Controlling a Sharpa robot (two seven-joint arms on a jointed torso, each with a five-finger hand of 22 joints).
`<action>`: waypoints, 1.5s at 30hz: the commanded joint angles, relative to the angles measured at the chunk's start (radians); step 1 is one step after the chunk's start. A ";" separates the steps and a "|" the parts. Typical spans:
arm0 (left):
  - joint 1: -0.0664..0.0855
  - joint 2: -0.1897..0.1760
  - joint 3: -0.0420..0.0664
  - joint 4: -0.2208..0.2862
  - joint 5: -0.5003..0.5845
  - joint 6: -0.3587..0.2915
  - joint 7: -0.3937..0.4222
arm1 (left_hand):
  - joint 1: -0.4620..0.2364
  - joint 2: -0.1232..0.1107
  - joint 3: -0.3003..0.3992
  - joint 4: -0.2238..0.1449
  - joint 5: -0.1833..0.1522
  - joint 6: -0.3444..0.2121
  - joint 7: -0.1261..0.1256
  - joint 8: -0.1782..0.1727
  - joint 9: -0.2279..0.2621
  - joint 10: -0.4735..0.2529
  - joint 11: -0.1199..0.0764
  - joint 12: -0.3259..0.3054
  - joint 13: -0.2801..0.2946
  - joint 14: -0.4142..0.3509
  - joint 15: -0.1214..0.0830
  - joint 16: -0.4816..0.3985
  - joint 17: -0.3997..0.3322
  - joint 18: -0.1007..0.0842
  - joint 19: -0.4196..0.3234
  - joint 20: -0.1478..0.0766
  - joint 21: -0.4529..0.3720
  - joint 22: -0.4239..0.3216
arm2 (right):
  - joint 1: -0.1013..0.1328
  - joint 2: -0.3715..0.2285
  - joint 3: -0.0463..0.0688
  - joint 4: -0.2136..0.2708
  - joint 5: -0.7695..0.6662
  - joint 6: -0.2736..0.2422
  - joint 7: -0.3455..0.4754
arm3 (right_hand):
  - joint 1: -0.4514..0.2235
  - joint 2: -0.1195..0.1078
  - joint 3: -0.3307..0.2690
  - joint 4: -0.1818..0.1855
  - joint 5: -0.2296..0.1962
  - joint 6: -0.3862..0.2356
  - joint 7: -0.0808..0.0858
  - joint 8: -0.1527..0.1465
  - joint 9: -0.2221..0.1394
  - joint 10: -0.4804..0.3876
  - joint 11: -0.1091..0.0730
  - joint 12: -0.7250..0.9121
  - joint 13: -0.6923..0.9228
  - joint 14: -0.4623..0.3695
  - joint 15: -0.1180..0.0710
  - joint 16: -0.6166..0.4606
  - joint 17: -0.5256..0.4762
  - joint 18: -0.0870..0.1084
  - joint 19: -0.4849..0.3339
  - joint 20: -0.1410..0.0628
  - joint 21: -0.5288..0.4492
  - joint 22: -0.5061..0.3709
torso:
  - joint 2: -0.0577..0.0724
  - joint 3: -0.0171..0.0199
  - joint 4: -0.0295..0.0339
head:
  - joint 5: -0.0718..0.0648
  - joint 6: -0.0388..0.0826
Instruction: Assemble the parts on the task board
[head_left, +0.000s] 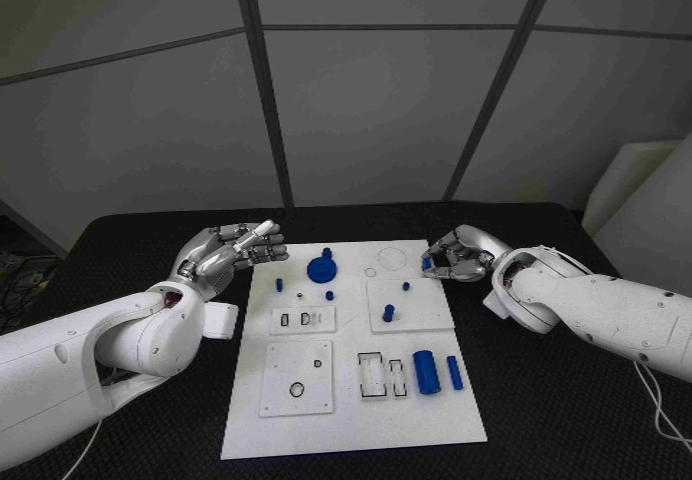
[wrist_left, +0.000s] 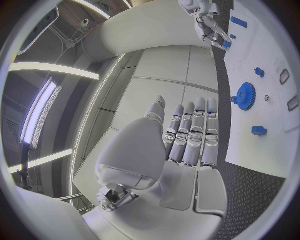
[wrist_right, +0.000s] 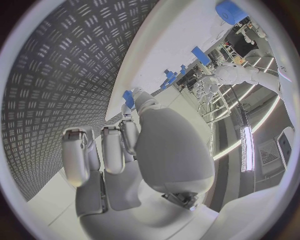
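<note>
left hand hovers, fingers spread; right hand pinches a blue part.

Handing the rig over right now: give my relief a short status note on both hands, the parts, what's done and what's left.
Left hand: holds nothing, fingers fairly straight, raised over the task board's far left corner.
Right hand: at the board's far right corner, pinching a small blue part.
On the board: blue gear at the far middle, blue cylinder and blue bar near right, several small blue pegs mid-board.
Done: hard to tell which parts are seated.
Left: place the held part; cylinder and bar look loose.
</note>
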 joint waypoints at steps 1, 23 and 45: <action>0.001 0.000 0.001 0.001 -0.001 0.012 0.005 | -0.007 0.006 -0.006 -0.003 -0.004 0.006 -0.002 -0.004 -0.001 0.006 0.001 -0.005 -0.001 0.003 0.005 -0.006 -0.001 -0.012 0.000 0.005 -0.007 -0.002 | 0.002 0.002 0.000 0.001 -0.009 0.004 -0.004 | 0.002 0.016 0.009 0.000 0.005 0.018 -0.002 0.007 0.003 0.008 -0.004 0.005 0.038 0.067 -0.005 0.004 0.091 -0.007 0.105 -0.003 0.003 0.263 | 0.000 0.0005 0.0002 | 0.000 0.000; 0.001 -0.002 0.001 0.000 -0.001 0.013 0.005 | -0.007 0.006 -0.006 -0.003 -0.004 0.006 -0.002 -0.004 -0.001 0.006 0.001 -0.005 -0.001 0.003 0.005 -0.006 -0.001 -0.012 0.000 0.005 -0.007 -0.002 | 0.002 -0.007 0.001 0.055 -0.031 -0.118 -0.003 | 0.022 0.076 0.038 -0.035 0.013 0.146 -0.046 0.044 0.045 0.022 -0.041 0.028 0.058 0.073 -0.034 0.018 0.116 -0.007 0.105 -0.030 0.003 0.263 | -0.002 0.0006 -0.0005 | 0.003 -0.001; 0.001 0.017 0.001 -0.037 0.004 0.016 0.007 | -0.007 0.006 -0.006 -0.003 -0.004 0.006 -0.002 -0.004 -0.001 0.006 0.001 -0.005 -0.001 0.003 0.005 -0.006 -0.001 -0.012 0.000 0.005 -0.007 -0.002 | 0.003 0.140 0.006 0.258 -0.177 -0.103 -0.121 | 0.022 0.079 0.039 -0.044 0.016 0.138 -0.043 0.035 0.048 0.020 -0.040 0.025 0.057 0.072 -0.035 0.016 0.114 -0.007 0.105 -0.033 0.003 0.263 | -0.025 -0.0087 0.0058 | 0.030 -0.018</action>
